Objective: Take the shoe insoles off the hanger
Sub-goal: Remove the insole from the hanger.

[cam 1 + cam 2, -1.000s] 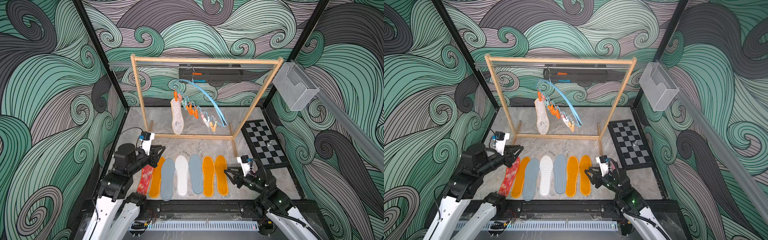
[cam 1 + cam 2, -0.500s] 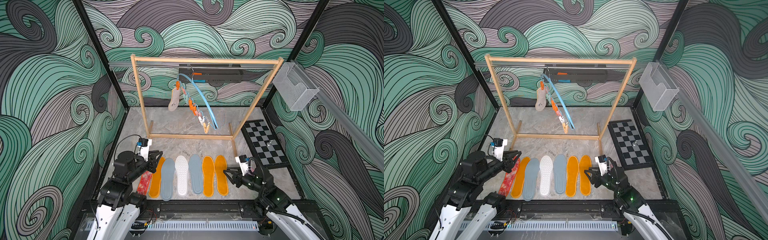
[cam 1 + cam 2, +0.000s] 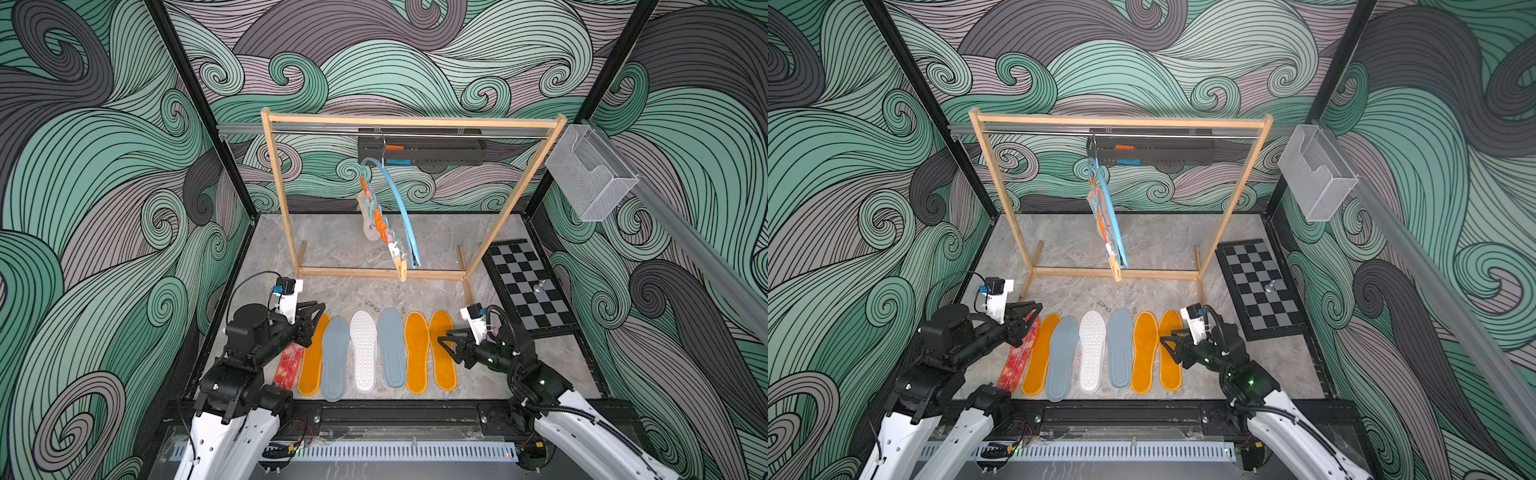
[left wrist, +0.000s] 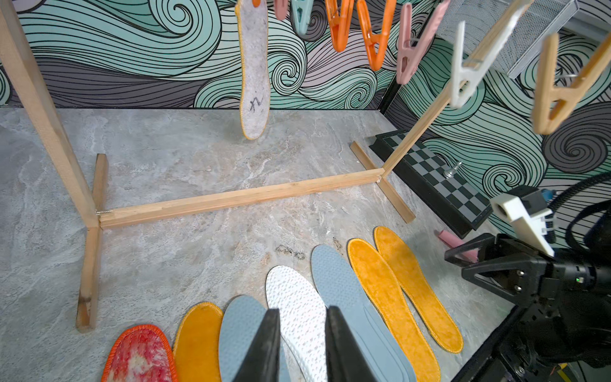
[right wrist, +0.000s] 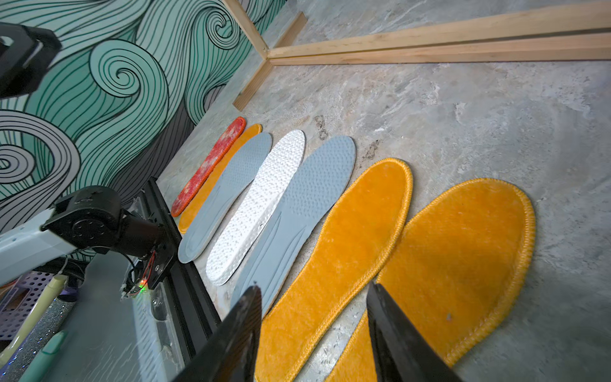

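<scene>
Seven shoe insoles (image 3: 363, 351) lie side by side on the marble-look floor (image 3: 340, 249) at the front. They run from the red-white mottled one (image 3: 289, 361) by the left arm to the outer orange insole (image 3: 442, 353) by the right.

One is left to take: the pale grey felt insole (image 3: 369, 222). It dangles from an orange clip (image 3: 363, 183) at the high end of the light blue hanger (image 3: 404, 208). The hanger hangs by its thin hook from the wooden rack (image 3: 411, 121), turned almost end-on to the arms, and its other clips (image 4: 373, 39) are empty.

Both grippers are low and well apart from the felt insole. The left gripper (image 3: 316, 309) hovers over the toe ends of the row, its jaws parted only narrowly with nothing between them. The right gripper (image 3: 446, 347) sits just beside the outer orange insole, jaws clearly apart and empty.

The step in hand looks like the reach up for the last insole, and the right arm is the one moving. It should spread its jaws wider before it arrives and meet the insole's flat faces squarely. It should pinch the lower half and draw straight down along the insole's length until the clip lets go. A sideways tug would likely just twist the hanger (it can turn freely on that hook). If the hanger sways, the left gripper could steady the blue arch first.
</scene>
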